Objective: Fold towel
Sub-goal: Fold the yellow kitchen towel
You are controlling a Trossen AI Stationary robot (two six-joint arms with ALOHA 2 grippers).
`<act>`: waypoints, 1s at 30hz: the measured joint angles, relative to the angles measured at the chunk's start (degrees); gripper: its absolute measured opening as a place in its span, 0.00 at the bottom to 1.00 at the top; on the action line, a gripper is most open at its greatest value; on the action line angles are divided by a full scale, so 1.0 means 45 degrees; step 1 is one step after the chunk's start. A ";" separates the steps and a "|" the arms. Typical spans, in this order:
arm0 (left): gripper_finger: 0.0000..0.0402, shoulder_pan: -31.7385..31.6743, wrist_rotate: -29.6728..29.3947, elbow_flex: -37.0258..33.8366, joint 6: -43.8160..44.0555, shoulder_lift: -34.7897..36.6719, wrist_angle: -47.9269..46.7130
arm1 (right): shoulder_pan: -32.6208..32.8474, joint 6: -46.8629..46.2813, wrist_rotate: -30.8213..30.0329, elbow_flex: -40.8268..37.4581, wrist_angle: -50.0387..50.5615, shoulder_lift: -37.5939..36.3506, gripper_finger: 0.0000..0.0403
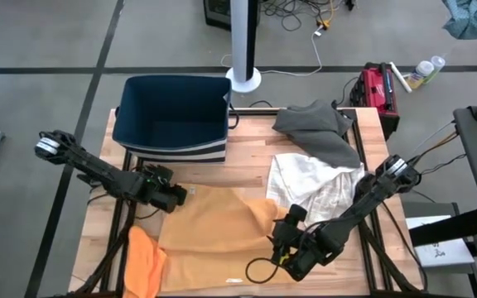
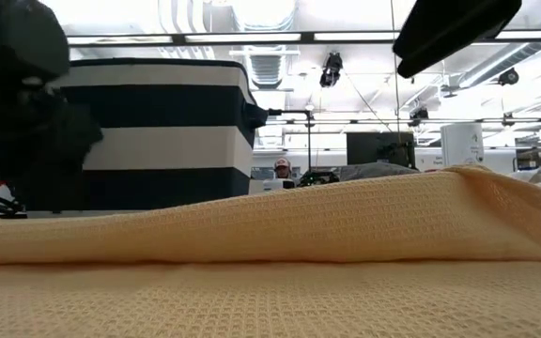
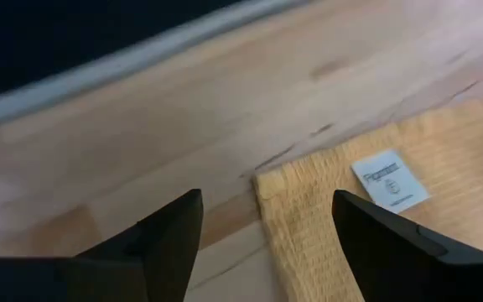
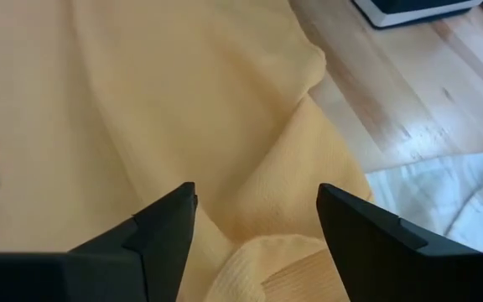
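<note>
Your left gripper [image 3: 262,231] is spread wide over the yellow towel [image 1: 214,236]'s corner by the white tag [image 3: 389,179], holding nothing. Right gripper [image 4: 254,218] gapes over a raised fold at the towel's 3 o'clock edge, probably not gripping. The towel lies at the table [image 1: 251,149]'s 6 o'clock.

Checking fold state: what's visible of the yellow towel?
The yellow towel is waffle-weave cloth spread mostly flat on the wooden table, its right side bunched into a raised fold. A white label sits near one corner. The open left tool is at that corner, and the open right tool hovers over the bunch.
</note>
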State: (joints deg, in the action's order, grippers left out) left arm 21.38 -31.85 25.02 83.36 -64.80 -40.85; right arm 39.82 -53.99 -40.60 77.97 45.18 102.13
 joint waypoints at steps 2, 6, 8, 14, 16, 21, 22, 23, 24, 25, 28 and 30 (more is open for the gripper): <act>0.64 -0.0026 0.0056 -0.0283 -0.0254 -0.0135 0.0403 | 0.0008 0.0112 0.0019 0.0000 -0.0126 0.0089 0.62; 0.64 -0.0036 0.0242 -0.0746 -0.1127 -0.0558 0.2020 | 0.0013 0.0173 0.0042 -0.0006 -0.0292 0.0108 0.62; 0.64 -0.0108 0.0131 -0.0826 -0.1322 -0.0908 0.2404 | 0.0008 0.0243 0.0031 -0.0010 -0.0309 0.0106 0.61; 0.60 -0.0206 -0.0412 -0.0856 -0.1584 -0.1660 0.2785 | 0.0008 0.0497 0.0024 0.0005 -0.0605 0.0106 0.59; 0.59 -0.0206 -0.0645 -0.0821 -0.1869 -0.1973 0.3043 | 0.0008 0.0542 0.0021 0.0005 -0.0601 0.0106 0.58; 0.54 -0.0257 -0.0771 -0.0600 -0.2722 -0.2406 0.3657 | 0.0008 0.0571 0.0019 0.0005 -0.0613 0.0103 0.59; 0.53 -0.0264 -0.0717 -0.0556 -0.2825 -0.2450 0.3659 | 0.0008 0.0574 0.0014 0.0005 -0.0625 0.0101 0.59; 0.51 -0.0288 -0.0708 -0.0496 -0.2966 -0.2573 0.3669 | 0.0008 0.0582 0.0017 0.0005 -0.0635 0.0101 0.60; 0.49 -0.0291 -0.0710 -0.0428 -0.3124 -0.2638 0.3737 | 0.0008 0.0591 0.0019 0.0005 -0.0635 0.0101 0.60; 0.46 -0.0296 -0.0708 -0.0390 -0.3250 -0.2663 0.3776 | 0.0008 0.0596 0.0014 0.0005 -0.0642 0.0101 0.60; 0.38 -0.0318 -0.0619 -0.0314 -0.3405 -0.2734 0.3812 | 0.0008 0.0677 0.0014 0.0005 -0.0712 0.0101 0.60; 0.30 -0.0318 -0.0628 -0.0307 -0.3415 -0.2720 0.3792 | 0.0008 0.0720 0.0014 0.0005 -0.0785 0.0101 0.60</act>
State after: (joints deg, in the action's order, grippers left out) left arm 19.94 -34.67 23.64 67.99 -77.04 -23.78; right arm 39.86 -50.75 -40.53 78.00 41.65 102.59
